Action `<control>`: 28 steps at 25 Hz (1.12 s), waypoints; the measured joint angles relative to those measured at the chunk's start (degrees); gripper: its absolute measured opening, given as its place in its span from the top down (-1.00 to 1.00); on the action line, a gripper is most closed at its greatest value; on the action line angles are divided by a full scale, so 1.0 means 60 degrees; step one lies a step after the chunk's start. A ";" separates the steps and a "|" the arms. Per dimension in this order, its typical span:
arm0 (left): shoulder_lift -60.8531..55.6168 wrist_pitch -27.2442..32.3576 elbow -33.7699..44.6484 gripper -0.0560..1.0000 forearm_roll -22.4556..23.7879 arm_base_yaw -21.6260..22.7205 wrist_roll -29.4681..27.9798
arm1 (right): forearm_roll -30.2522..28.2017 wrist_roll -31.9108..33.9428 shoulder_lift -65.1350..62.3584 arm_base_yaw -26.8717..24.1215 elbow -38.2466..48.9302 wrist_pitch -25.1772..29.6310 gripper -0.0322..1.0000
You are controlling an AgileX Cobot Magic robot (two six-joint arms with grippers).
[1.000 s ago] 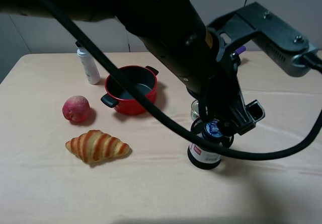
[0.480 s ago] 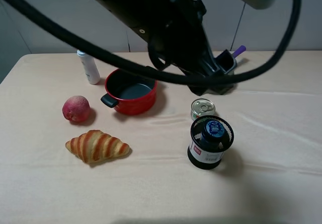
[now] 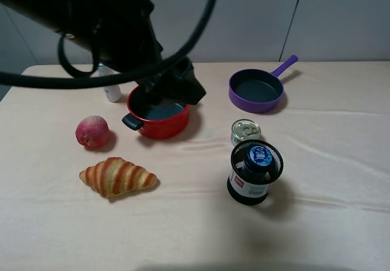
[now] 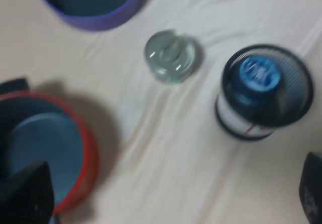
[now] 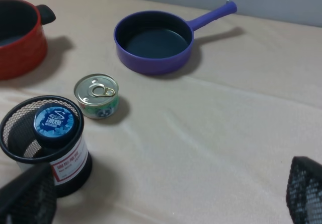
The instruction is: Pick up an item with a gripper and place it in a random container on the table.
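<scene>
My arm hides most of the white bottle (image 3: 112,92) & red pot's (image 3: 159,125) back rim; left wrist view's blurred.

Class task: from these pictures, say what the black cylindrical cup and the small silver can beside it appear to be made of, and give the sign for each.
Black cylindrical mesh cup: probably painted wire, since the blue-lidded jar inside shows through it. Small silver pull-tab can: likely metal, with a shiny top and ring tab.
</scene>
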 joint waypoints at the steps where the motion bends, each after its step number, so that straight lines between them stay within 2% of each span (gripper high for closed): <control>1: -0.0233 0.0000 0.0235 -0.98 -0.0032 0.0138 0.0000 | 0.0000 0.0000 0.0000 0.0000 0.0000 0.0000 -0.41; 9: -0.2152 -0.0112 0.2268 -0.98 -0.0838 0.1517 0.0000 | 0.0000 0.0000 0.0000 0.0000 0.0000 0.0000 -0.41; 17: -0.4313 -0.0131 0.4146 -0.98 -0.0942 0.2825 0.0000 | 0.0000 0.0000 0.0000 0.0000 0.0000 0.0000 -0.41; 23: -0.5980 0.0075 0.4875 -0.98 -0.0950 0.3808 0.0000 | 0.0000 0.0000 0.0000 0.0000 0.0000 0.0000 -0.41; 28: -0.7280 0.1056 0.4979 -0.98 -0.0961 0.4654 0.0000 | 0.0000 0.0000 0.0000 0.0000 0.0000 0.0000 -0.41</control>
